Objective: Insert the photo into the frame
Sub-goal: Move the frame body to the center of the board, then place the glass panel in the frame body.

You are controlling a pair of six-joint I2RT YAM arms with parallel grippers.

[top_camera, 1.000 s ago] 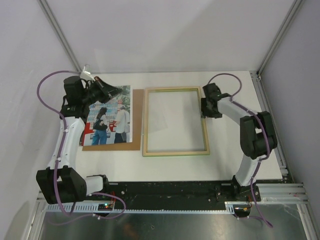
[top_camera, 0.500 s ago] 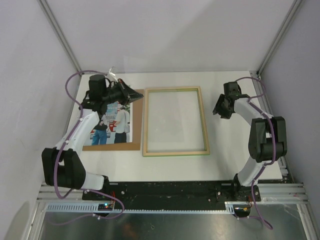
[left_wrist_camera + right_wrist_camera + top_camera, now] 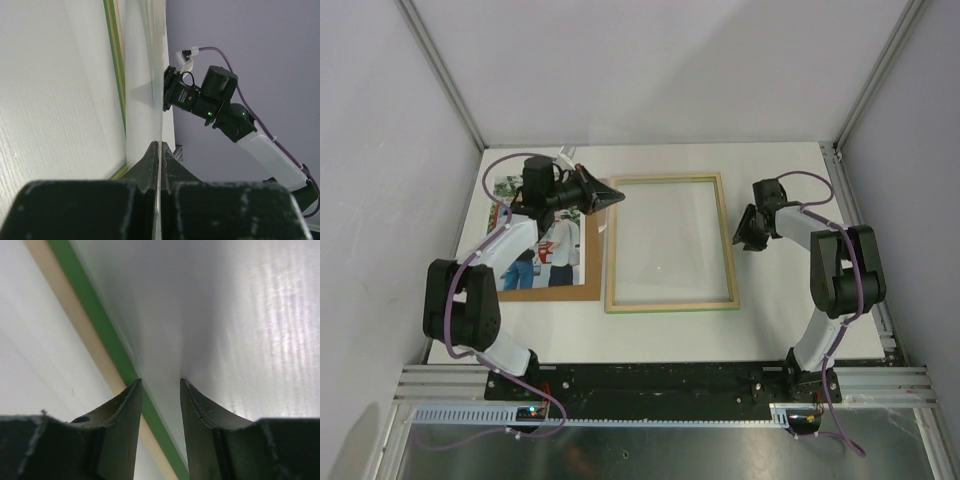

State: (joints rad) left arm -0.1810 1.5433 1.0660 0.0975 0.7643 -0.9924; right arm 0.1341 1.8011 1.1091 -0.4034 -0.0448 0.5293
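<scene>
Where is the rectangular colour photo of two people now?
Top view, left side: the photo lies on the brown backing board, left of the pale wooden frame.

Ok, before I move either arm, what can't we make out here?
Colour photo print: middle hidden by the left arm, top view.
Left gripper: it is well above the thin green-and-wood picture frame, not touching it.
Right gripper: contact with the frame's edge, blurred close-up in the right wrist view.

Brown backing board lies flat (left side); white table beneath.
</scene>
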